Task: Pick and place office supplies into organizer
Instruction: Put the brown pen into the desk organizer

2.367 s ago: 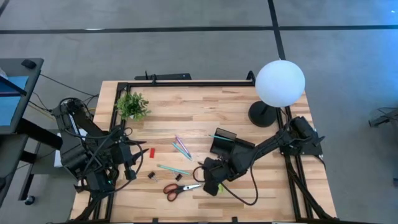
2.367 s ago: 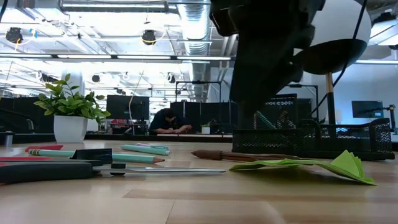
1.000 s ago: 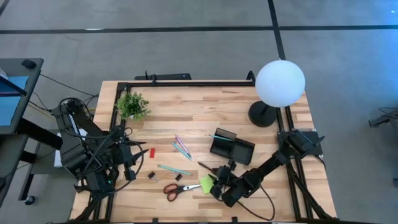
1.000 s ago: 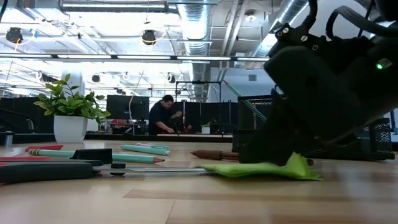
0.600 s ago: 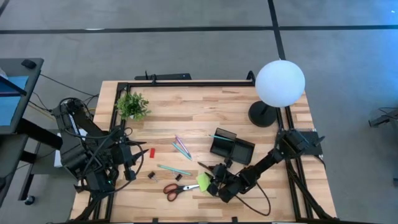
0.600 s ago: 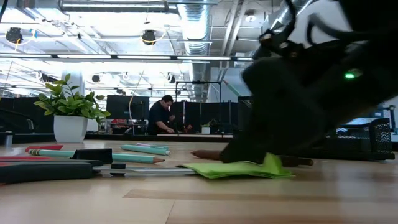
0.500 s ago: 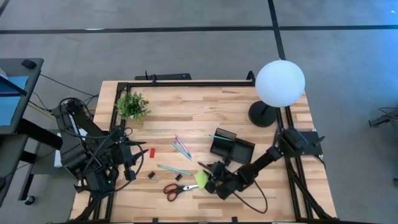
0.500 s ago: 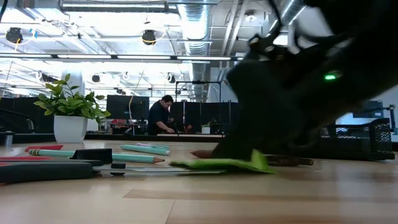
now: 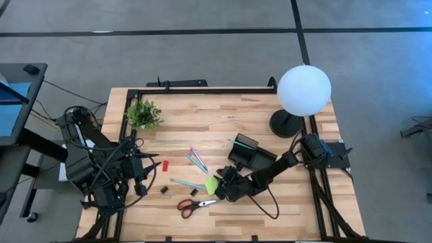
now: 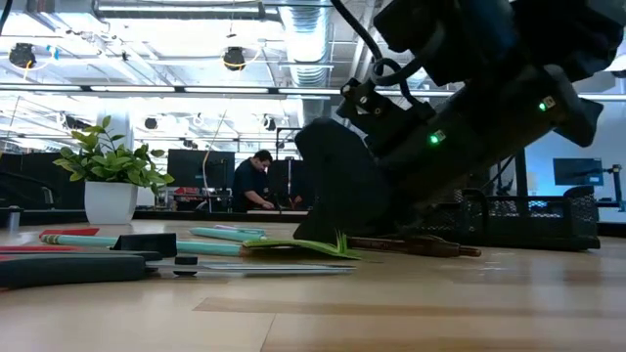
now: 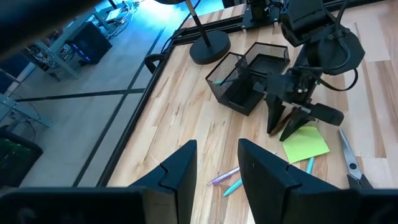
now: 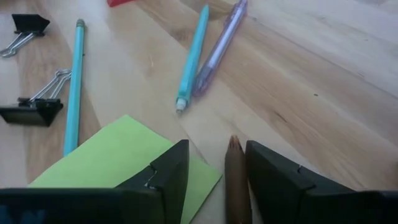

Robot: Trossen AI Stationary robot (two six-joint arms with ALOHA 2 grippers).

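The right gripper [image 9: 217, 181] sits low on the table with its fingers apart, one on the green sticky pad [image 9: 212, 185], the brown pencil [image 12: 235, 180] between them. The organizer [image 9: 251, 156] waits at its two o'clock. The left gripper [image 11: 215, 163] rests half open, holding nothing.

A grey carpeted floor [image 9: 202, 54] crossed by dark lines surrounds the wooden counter [image 9: 202, 131]. Beyond it, ceiling lights [image 10: 233, 59] shine over an open workshop, where a person [image 10: 256, 181] stands.

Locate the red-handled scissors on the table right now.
High view: the scissors lie near the table's front edge, left of the right claw, below the sticky-note pad.
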